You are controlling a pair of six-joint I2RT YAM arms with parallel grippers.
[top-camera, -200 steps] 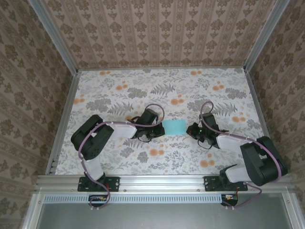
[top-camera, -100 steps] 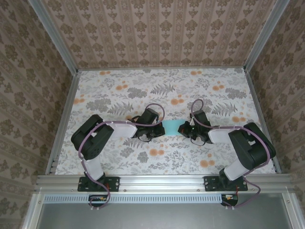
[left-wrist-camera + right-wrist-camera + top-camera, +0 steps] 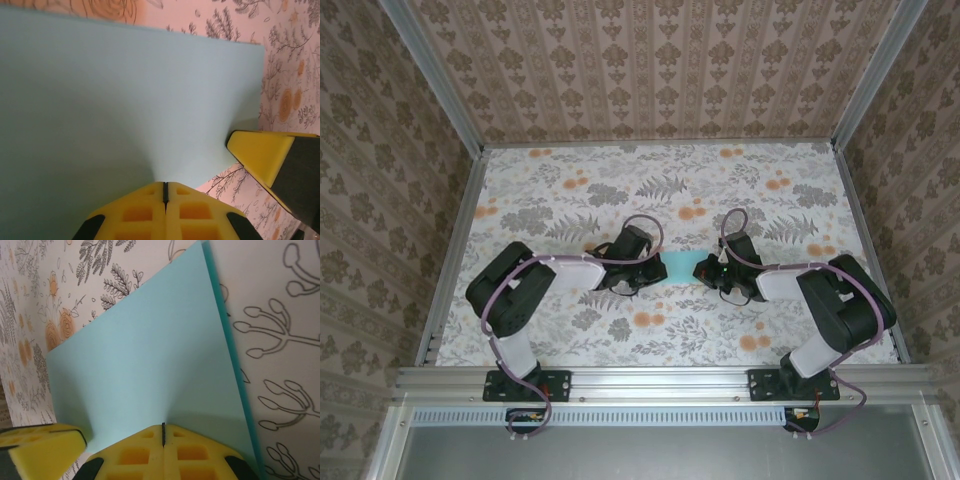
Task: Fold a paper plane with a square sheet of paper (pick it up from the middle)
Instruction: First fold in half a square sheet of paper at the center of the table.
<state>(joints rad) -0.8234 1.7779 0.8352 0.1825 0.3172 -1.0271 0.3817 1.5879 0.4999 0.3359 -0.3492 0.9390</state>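
From above, the square sheet of paper (image 3: 682, 266) lay on the floral bench (image 3: 620, 180), with the left tool (image 3: 660, 268) at its left edge and the right tool (image 3: 706, 272) at its right edge.

On the left wrist camera, the left tool (image 3: 164, 186) had its jaws pressed together with no gap, tips against the sheet's edge. A yellow pad (image 3: 257, 152) of the right tool sat at the sheet's far corner.

On the right wrist camera, the right tool (image 3: 163, 426) was likewise closed tight, tips on the sheet (image 3: 145, 355). Whether either tool pinched the paper could not be told.
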